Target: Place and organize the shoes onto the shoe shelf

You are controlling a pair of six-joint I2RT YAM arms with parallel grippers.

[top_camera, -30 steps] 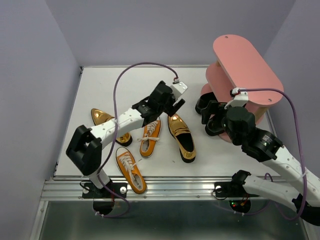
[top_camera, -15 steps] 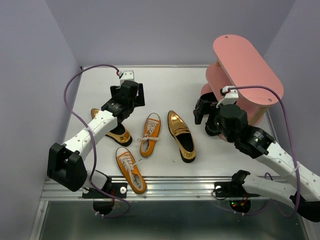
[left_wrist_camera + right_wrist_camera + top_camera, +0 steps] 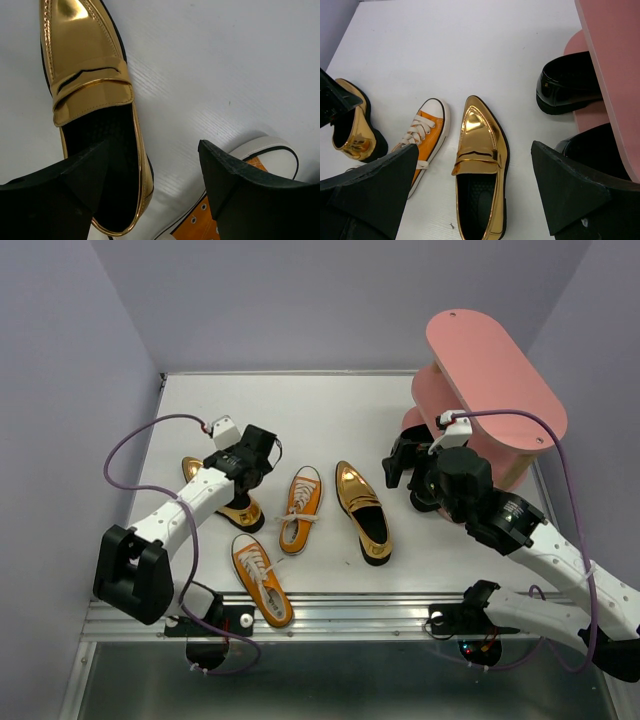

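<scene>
**Now repositioned over the outer loafer**

Nearest, an orange sneaker (image 3: 262, 580) lies untouched. The left gripper (image 3: 152, 160), swung over from mid-table, is closing above the gold loafer (image 3: 90, 85); a pickup is judged next. The right gripper (image 3: 474, 147) is spread, empty. Black shoes (image 3: 565, 85) are seen beside the pink shelf (image 3: 490, 360). White table (image 3: 330, 405), lilac walls (image 3: 60, 390).

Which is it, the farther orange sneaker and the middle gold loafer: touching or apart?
Apart. The right wrist view shows bare table between orange sneaker and gold loafer.
</scene>
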